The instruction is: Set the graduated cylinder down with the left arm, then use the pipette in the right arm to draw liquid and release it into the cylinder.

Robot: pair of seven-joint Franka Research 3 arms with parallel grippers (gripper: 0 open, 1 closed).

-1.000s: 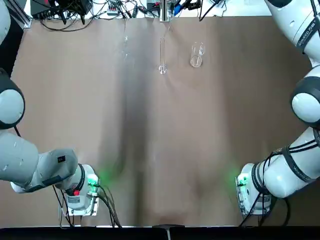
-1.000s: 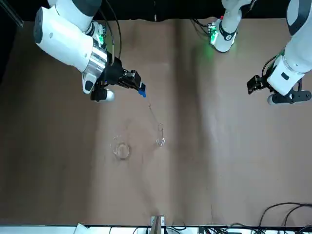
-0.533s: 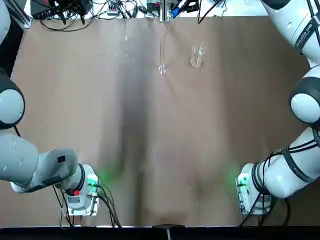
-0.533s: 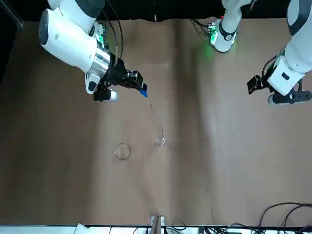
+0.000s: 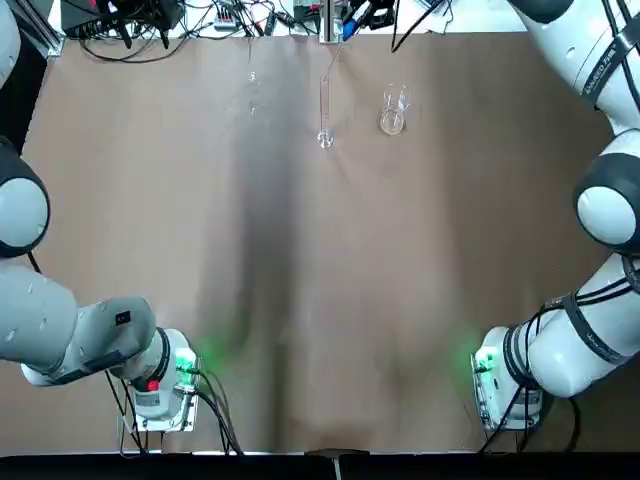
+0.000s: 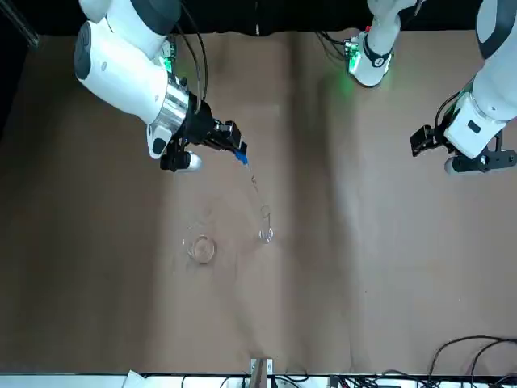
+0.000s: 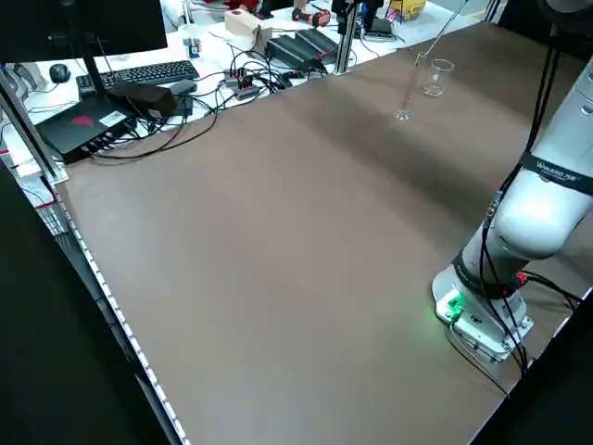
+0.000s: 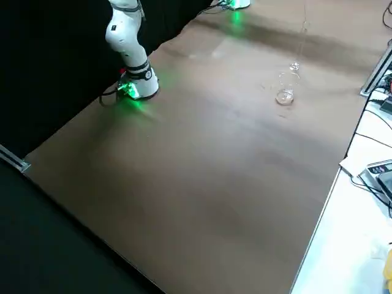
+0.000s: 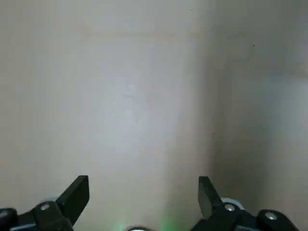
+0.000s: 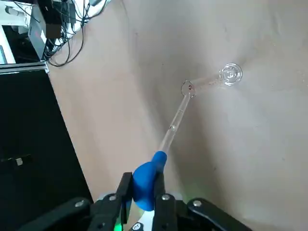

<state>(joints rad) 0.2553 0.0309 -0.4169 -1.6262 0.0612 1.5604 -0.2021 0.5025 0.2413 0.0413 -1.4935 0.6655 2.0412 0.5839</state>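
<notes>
The graduated cylinder (image 6: pixel 265 223) stands upright on the brown table at its far middle, free of both grippers. It shows from above as a slim clear tube (image 5: pixel 325 108). My right gripper (image 6: pixel 233 148) hovers beside it, shut on the blue bulb of the pipette (image 6: pixel 243 158). In the right wrist view the pipette (image 10: pixel 166 139) slants down, and its tip meets the cylinder (image 10: pixel 208 81) at the mouth. My left gripper (image 6: pixel 420 144) hangs open off to the left side, holding nothing (image 9: pixel 142 190). I cannot make out the liquid.
A short clear beaker (image 6: pixel 200 248) stands on the table a little to the right of the cylinder, seen as a beaker (image 5: pixel 393 113) from above. Cables and gear lie beyond the table's far edge (image 5: pixel 200 15). Both arm bases sit near the front edge.
The right gripper has carried the pipette closer to the cylinder and slightly lower, bringing its tip to the cylinder's mouth. The left arm, cylinder and beaker have not moved.
</notes>
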